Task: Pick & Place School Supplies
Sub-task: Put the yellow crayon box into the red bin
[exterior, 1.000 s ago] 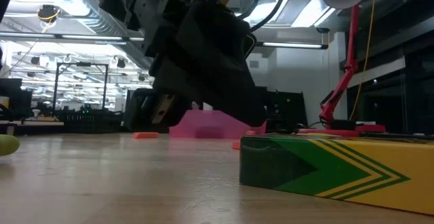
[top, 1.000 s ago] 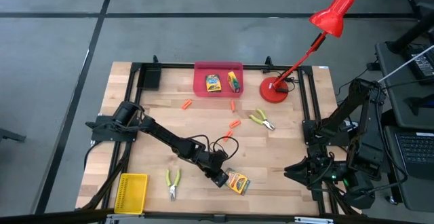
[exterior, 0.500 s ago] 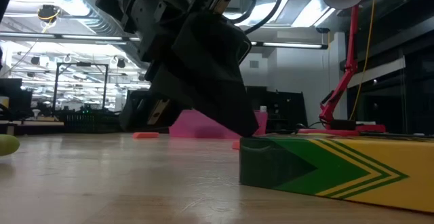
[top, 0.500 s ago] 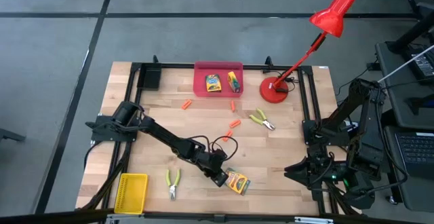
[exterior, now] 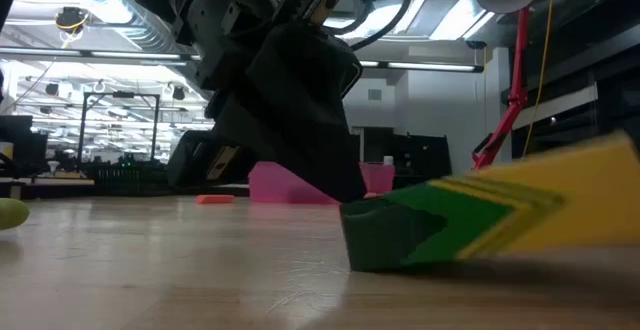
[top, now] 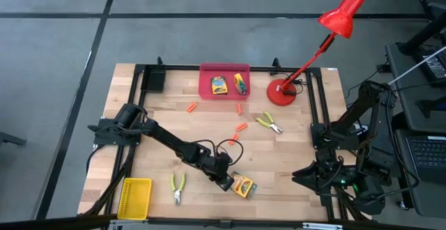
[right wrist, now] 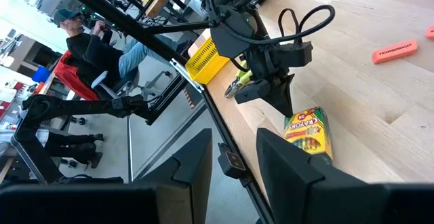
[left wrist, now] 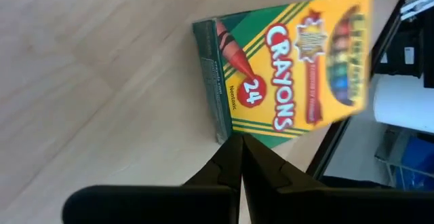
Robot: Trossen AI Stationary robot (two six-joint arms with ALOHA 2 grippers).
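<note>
A yellow-and-green crayon box (top: 243, 186) lies near the table's front edge, tilted in the low view (exterior: 480, 220). My left gripper (top: 227, 182) is shut, its tips at the box's green end. Two more crayon boxes (top: 219, 85) lie in the pink tray (top: 224, 70) at the far edge. Short orange sticks (top: 241, 127) lie scattered on the wood mid-table. My right gripper (right wrist: 234, 159) waits over the table's right side, raised and open, with nothing between its fingers. My left gripper touches the box's green end (left wrist: 224, 125) with its shut fingertips (left wrist: 234, 149), near a corner. The fingers slant down from the table's left. The green end (exterior: 385, 240) rests on the table, and the yellow end (exterior: 590, 185) stands raised.
Green-handled pliers lie at the front left (top: 178, 187) and mid-right (top: 269, 123). A yellow basket (top: 134, 196) sits at the front left corner. A red desk lamp (top: 282, 90) stands at the far right. A person (right wrist: 88, 44) sits beyond the table.
My left gripper has tipped its shut fingertips down against the box's green end. The box, flat a second ago, now tilts: its yellow end has come up off the table while its green end has stayed down.
</note>
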